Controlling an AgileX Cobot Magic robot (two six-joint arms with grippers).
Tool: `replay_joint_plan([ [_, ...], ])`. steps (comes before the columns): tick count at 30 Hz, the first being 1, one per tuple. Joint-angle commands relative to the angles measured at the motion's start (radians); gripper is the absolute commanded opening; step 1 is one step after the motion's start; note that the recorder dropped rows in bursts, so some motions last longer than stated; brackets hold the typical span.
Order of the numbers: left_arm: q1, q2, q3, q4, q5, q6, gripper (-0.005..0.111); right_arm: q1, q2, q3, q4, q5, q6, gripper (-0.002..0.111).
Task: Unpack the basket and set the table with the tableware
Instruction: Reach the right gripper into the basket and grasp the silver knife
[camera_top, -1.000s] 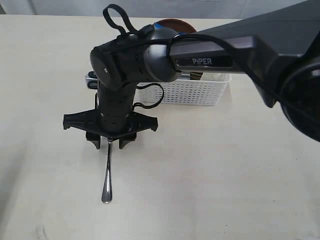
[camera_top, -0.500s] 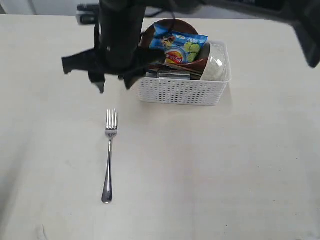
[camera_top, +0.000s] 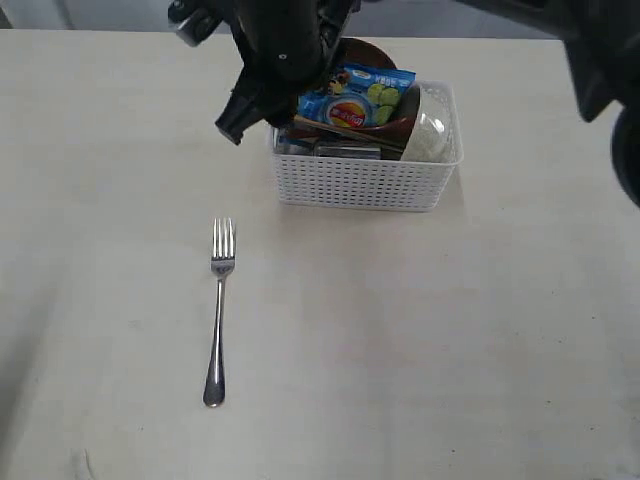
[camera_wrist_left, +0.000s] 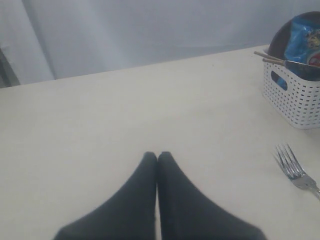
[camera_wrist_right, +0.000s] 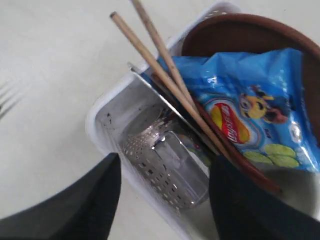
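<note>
The right tool (camera_wrist_right: 164, 172) is held above the basket (camera_top: 365, 182), its fingers spread apart and empty. Chopsticks (camera_wrist_right: 165, 75), a steel cup (camera_wrist_right: 172, 150), a plate (camera_wrist_right: 240, 35) and a blue chip bag (camera_top: 355, 95) are packed inside the basket. The fork (camera_top: 218, 300) is laid on the worktop (camera_top: 450, 330), well apart from the basket. The left tool (camera_wrist_left: 157, 162) is pressed together, empty.

Fork (camera_wrist_left: 295, 172): handle cut off by the left wrist view's edge.
Plate (camera_top: 378, 52): mostly behind the chip bag (camera_top: 355, 95).
Basket (camera_top: 365, 185): far corner under the right arm (camera_top: 285, 50).

Probably a robot lab. A black robot arm (camera_top: 290, 50) hangs over a large pale cream tabletop (camera_top: 400, 330) before a plain grey wall (camera_wrist_left: 150, 30).
</note>
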Motion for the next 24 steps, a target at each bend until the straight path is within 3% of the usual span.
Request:
replay_joint_plan([
  [1,0.002,-0.003,0.002,-0.002,-0.008,0.000,0.000,-0.009,0.047,-0.005,-0.032,-0.010,-0.085,0.051],
  [14,0.002,-0.003,0.002,-0.002,-0.008,0.000,0.000,-0.021,0.148,-0.005,-0.137,-0.141,-0.130,0.051],
  [17,0.002,-0.003,0.002,-0.002,-0.008,0.000,0.000,-0.021,0.158,-0.005,-0.144,-0.143,-0.130,0.040],
  [22,0.002,-0.003,0.002,-0.002,-0.008,0.000,0.000,-0.021,0.160,-0.005,-0.156,-0.143,-0.137,0.003],
  [24,0.002,-0.003,0.002,-0.002,-0.008,0.000,0.000,-0.021,0.160,-0.005,-0.165,-0.141,-0.137,0.000],
])
